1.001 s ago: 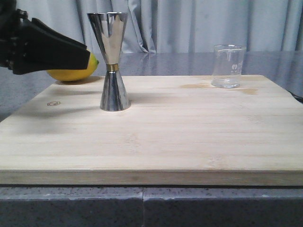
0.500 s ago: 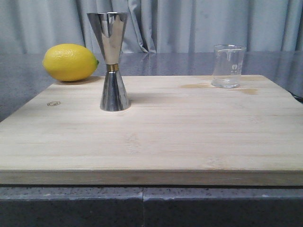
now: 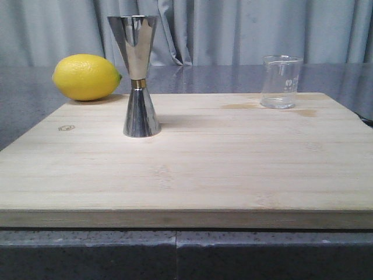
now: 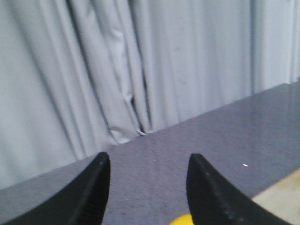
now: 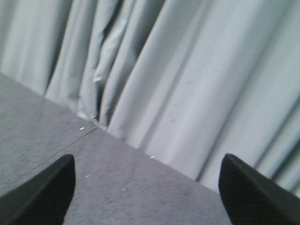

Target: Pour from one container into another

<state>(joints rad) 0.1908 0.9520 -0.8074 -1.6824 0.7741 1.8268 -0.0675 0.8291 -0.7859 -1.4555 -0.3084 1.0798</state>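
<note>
Upright near the far right corner of the wooden board [image 3: 233, 169] stands the small clear beaker [image 3: 280, 81], its pour lip at the rim and faint white print on its side; whether it holds any liquid cannot be told. Well apart from it, toward the board's left side, the steel jigger [image 3: 137, 76] stands upright on its narrower cone, a thin gold band at its waist. Nothing touches either vessel. Behind and to the left of the jigger, a yellow lemon [image 3: 86, 76] lies on the board's back left corner. Grey curtains [image 3: 233, 29] hang behind. Neither arm appears in the front view. The left gripper [image 4: 147, 192] has its black fingers spread apart over the grey surface, empty, with a sliver of the lemon below them. The right gripper [image 5: 145, 197] is spread wider still, also empty, facing the curtains.
</note>
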